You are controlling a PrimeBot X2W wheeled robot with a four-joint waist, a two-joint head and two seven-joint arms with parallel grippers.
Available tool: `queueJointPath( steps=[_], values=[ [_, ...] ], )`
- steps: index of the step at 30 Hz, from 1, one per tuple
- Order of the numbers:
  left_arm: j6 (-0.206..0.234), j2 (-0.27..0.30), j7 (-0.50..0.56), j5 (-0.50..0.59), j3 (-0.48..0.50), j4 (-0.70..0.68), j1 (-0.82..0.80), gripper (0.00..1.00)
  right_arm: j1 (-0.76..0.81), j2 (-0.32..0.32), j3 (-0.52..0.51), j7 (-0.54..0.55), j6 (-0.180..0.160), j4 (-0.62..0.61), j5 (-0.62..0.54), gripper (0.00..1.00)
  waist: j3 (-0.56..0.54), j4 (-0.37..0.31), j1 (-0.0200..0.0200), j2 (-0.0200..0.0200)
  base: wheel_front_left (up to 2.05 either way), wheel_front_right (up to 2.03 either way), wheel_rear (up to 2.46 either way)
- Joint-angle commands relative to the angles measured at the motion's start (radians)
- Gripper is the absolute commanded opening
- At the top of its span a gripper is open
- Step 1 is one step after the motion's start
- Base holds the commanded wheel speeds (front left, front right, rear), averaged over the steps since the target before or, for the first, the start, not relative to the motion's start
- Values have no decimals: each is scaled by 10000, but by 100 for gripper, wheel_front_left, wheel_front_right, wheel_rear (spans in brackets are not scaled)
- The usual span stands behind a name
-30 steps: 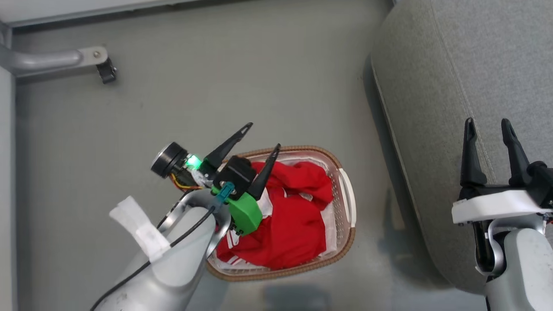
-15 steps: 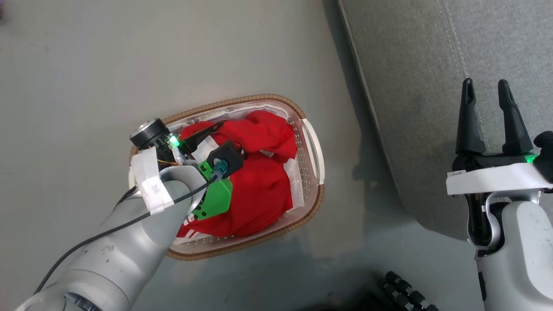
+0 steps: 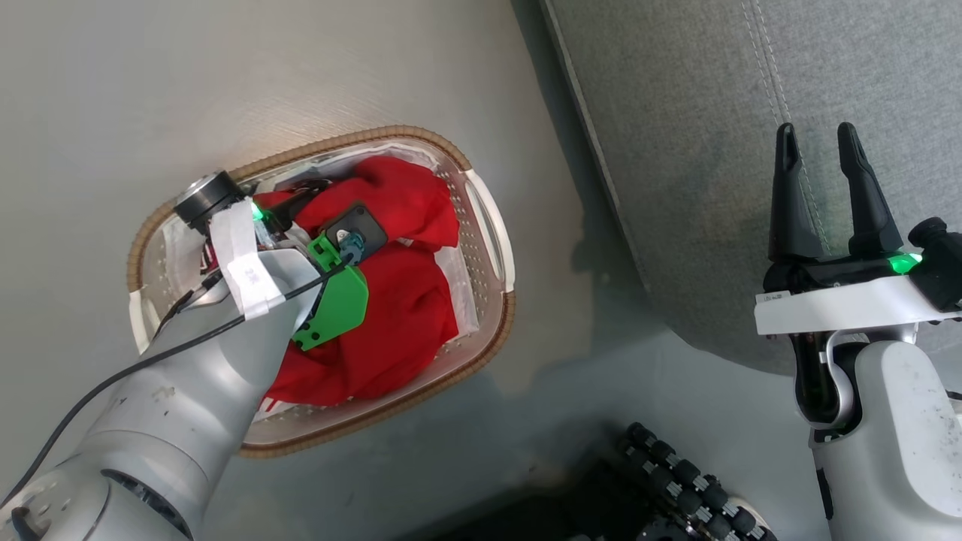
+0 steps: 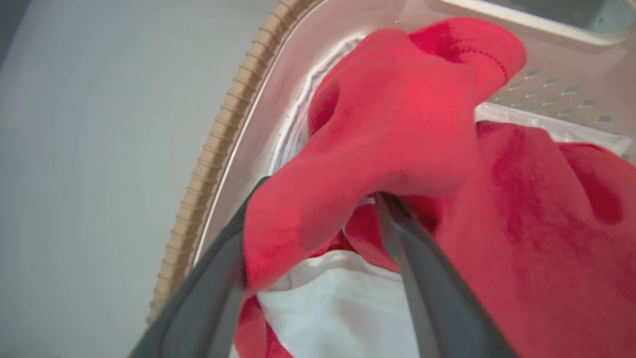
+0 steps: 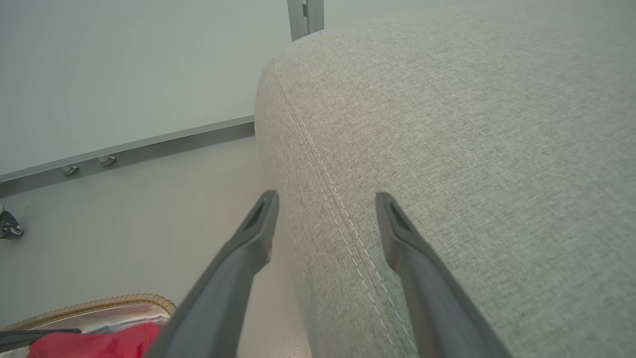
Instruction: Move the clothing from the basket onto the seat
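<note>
The white perforated basket [image 3: 346,139] with a brown woven rim stands on the floor left of the seat. Red clothing [image 3: 406,315] with white trim is heaped inside it. My left gripper [image 3: 312,201] reaches down into the basket's far end. In the left wrist view this gripper [image 4: 320,191] is open, its fingers [image 4: 422,278] straddling a raised fold of the red clothing [image 4: 397,114] beside the basket rim [image 4: 218,134]. My right gripper [image 3: 815,135] hangs open and empty above the grey seat [image 3: 714,113], near its stitched seam [image 5: 343,219].
My base with black rollers [image 3: 676,481] shows at the bottom of the head view. In the right wrist view a metal rail [image 5: 149,144] runs along the wall, with a caster [image 5: 7,226] at the left edge and the basket rim [image 5: 99,303] below.
The head camera has shifted, sliding the scene left and up. My left gripper has gone down from above the basket rim into the clothing. The right gripper stays open.
</note>
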Motion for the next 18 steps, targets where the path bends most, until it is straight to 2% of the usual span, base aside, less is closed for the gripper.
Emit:
queueJointPath(
  steps=[1,2,3,4,11,18],
  values=[
    [13,-2,29,-78,-41,68,-162,59,-81,-21,3,-49,-6,-40,84,100,166,-135,-1,-1,0,0,0],
    [10,-41,21,-130,-76,91,-158,36,-92,-21,-4,-49,-6,-19,100,100,176,-132,-1,-1,0,0,0],
    [9,-74,-5,-192,-105,103,-129,8,-99,-21,-19,-49,-6,2,123,100,173,-124,-1,-1,0,0,0],
    [9,-108,-37,-274,-150,111,-76,0,-99,-22,-47,-49,-6,36,128,100,156,-104,-1,-1,0,0,0],
    [6,-330,-403,-850,-482,-146,65,0,-66,-22,-224,-49,-6,190,-95,100,-255,243,-1,-1,0,0,0],
    [5,-320,-777,-1633,-662,-605,368,0,269,-25,-385,-49,-6,401,-545,100,-1278,791,-1,-1,0,0,0]
  ],
)
